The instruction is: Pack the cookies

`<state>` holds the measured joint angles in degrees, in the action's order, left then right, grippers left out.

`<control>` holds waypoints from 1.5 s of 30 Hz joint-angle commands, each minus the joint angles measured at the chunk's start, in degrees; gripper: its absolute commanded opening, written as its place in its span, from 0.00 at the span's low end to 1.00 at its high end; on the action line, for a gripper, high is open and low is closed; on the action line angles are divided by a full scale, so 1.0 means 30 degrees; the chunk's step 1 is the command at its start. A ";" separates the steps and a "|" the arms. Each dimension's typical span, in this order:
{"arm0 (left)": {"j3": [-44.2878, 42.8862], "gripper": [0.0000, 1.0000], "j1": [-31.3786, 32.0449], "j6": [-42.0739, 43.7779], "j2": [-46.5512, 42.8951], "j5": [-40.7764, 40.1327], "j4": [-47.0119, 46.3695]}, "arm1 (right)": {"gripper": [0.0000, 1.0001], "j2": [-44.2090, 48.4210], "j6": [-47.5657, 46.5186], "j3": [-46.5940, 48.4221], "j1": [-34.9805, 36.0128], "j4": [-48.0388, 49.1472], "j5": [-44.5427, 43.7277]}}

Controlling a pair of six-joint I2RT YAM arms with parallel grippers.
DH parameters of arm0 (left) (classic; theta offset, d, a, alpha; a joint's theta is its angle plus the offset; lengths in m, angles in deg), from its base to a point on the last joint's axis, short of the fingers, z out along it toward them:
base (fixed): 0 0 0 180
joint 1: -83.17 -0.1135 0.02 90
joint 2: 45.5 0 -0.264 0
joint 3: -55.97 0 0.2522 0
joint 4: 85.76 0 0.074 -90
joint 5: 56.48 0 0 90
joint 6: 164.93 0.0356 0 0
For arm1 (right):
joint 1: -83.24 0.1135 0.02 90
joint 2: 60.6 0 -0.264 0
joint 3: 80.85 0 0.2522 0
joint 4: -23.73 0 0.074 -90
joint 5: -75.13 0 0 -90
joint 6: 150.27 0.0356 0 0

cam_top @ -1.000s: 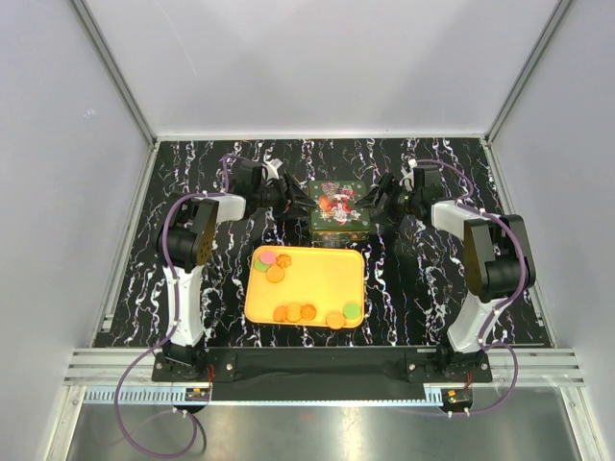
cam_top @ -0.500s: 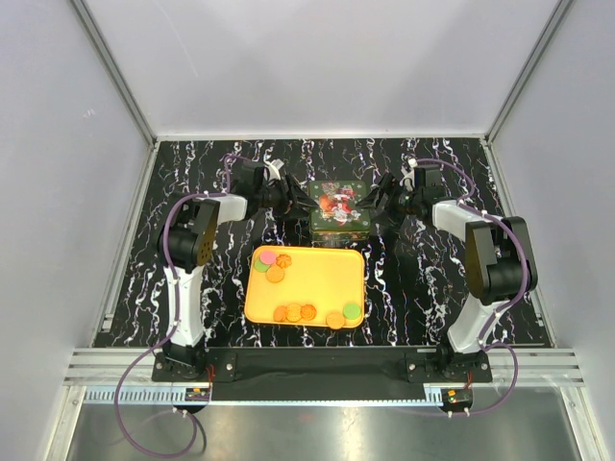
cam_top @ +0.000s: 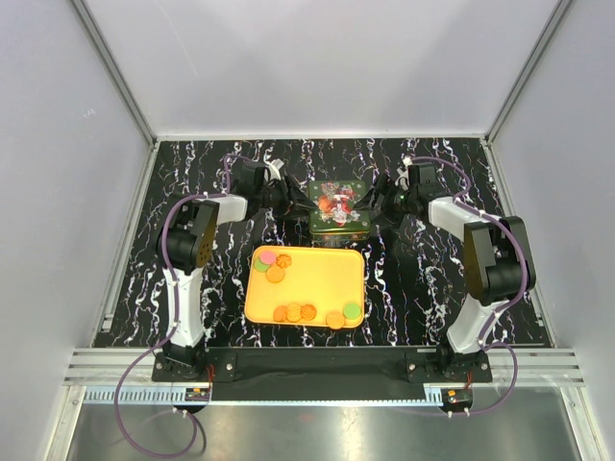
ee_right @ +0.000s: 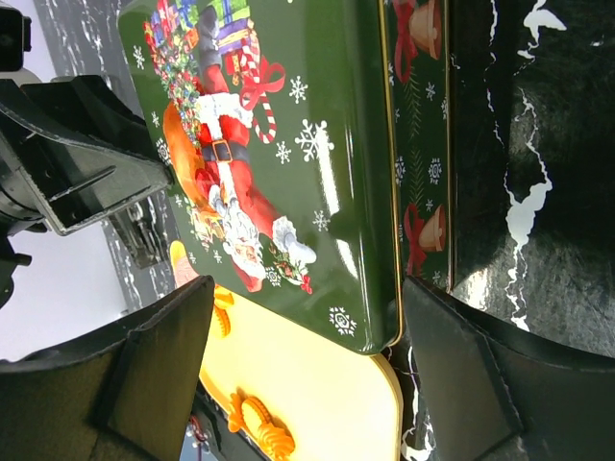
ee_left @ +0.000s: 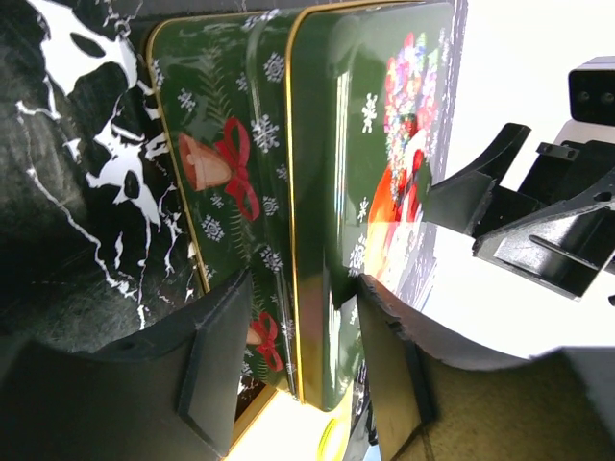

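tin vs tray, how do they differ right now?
The tin is dark green with a Santa print; the tray is plain yellow-orange. The tin is lidded; the tray, lower in the top view, is open and holds the cookies. The tray's footprint is larger. Both are rounded rectangles on the table.

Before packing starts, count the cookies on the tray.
9 cookies: four in the far-left corner of the tray, five along its near edge. Stacked ones may hide more.
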<state>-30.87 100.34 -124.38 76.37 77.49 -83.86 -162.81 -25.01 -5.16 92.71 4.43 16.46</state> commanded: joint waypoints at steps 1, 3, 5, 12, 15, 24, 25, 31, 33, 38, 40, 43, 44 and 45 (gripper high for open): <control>0.0424 0.48 0.0253 0.0166 -0.0837 -0.0504 -0.0500 | 0.87 0.0380 -0.0505 0.0889 0.0532 -0.0349 -0.0628; 0.0541 0.47 0.0254 0.0107 -0.0836 -0.0563 -0.0559 | 0.87 0.0263 -0.0564 0.0948 0.0562 -0.0350 -0.0746; 0.0512 0.47 0.0283 0.0078 -0.0807 -0.0593 -0.0530 | 0.87 0.0088 -0.0622 0.1094 0.0562 -0.0496 -0.0776; -0.0043 0.59 0.0254 0.0399 -0.0924 -0.0475 0.0055 | 0.87 -0.0118 -0.1120 0.1913 0.0475 -0.1520 -0.1566; -0.0598 0.61 0.0224 0.0575 -0.0895 -0.0417 0.0553 | 0.88 -0.0381 -0.1238 0.2470 0.0124 -0.1756 -0.1597; -0.1830 0.66 0.0049 0.1015 -0.1070 0.0022 0.0994 | 0.90 -0.1962 -0.2175 0.5165 -0.0580 -0.2781 -0.1128; -0.1890 0.67 -0.0009 0.0899 -0.1099 0.0023 0.0935 | 0.90 -0.2370 -0.2204 0.5689 -0.0580 -0.2956 -0.1128; -0.2944 0.67 -0.0361 0.1073 -0.0516 -0.0240 0.1871 | 0.90 -0.4069 -0.2439 0.7069 -0.0609 -0.3222 -0.0951; -0.3412 0.67 -0.0391 0.1103 -0.0310 -0.0329 0.2076 | 0.90 -0.4452 -0.2497 0.7362 -0.0580 -0.3250 -0.1098; -0.4699 0.67 -0.0508 0.1104 0.0889 -0.1031 0.2576 | 0.90 -0.5888 -0.2556 0.8622 -0.0580 -0.2987 -0.1099; -0.5198 0.67 -0.0479 0.1190 0.1301 -0.1470 0.3101 | 0.90 -0.6530 -0.2469 0.9177 -0.0551 -0.3016 -0.0981; -0.5406 0.66 -0.0479 0.1162 0.1829 -0.1850 0.3220 | 0.91 -0.6885 -0.2439 0.9502 -0.0551 -0.2959 -0.1039; -0.5319 0.66 -0.0479 0.1220 0.1888 -0.2026 0.3249 | 0.90 -0.6944 -0.2526 0.9590 -0.0522 -0.2987 -0.1098; -0.5231 0.66 -0.0450 0.1278 0.1976 -0.2115 0.3220 | 0.91 -0.7060 -0.2585 0.9736 -0.0522 -0.3074 -0.1156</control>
<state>-45.34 99.01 -121.62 80.96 73.53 -74.77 -183.49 -31.56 20.94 90.96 -4.97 13.16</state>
